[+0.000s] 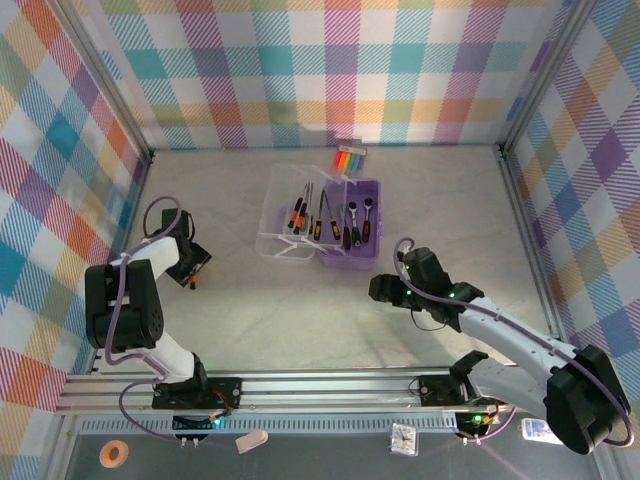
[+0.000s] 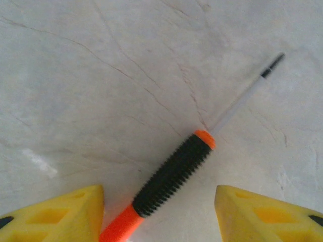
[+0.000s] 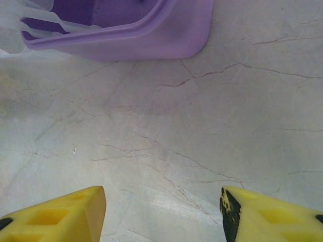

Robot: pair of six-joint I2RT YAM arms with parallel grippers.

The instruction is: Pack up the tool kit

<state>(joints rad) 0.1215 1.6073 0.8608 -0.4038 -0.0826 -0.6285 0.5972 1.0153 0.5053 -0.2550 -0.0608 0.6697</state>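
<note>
"Left gripper (image 2: 157,207) first. How does it stand?"

"Its jaws are apart, with one yellow finger (image 2: 75,214) on each side of a screwdriver (image 2: 174,174) lying flat on the table (image 2: 75,75). I can see a gap between each finger and the handle, so it isn't clamped on it."

"Which way does the screwdriver lie?"

"The black ribbed handle sits between the fingers, with orange at both ends of it. The thin shaft points away and to the right and ends in a dark tip."

"And the right gripper (image 3: 162,206)?"

"Its jaws are apart too, with bare table between them. It hangs just in front of the near right corner of the case (image 3: 151,40)."

"Where is the tool kit (image 1: 375,200) itself?"

"It's toward the back of the table, about the middle, and lying open. The purple base is on the right, and the clear lid (image 1: 268,215) is folded out flat on the left, touching it. Slim black-and-orange screwdrivers (image 1: 300,212) lie lengthwise over the lid and the left part of the base. Two ratchets (image 1: 352,222) sit side by side in the purple half."

"Anything else near it?"

"A small rainbow-striped packet (image 1: 350,158) sits just behind the case, by the back wall. The left gripper (image 1: 190,268) and its screwdriver are well apart from the case, over on the left side of the table."
</note>
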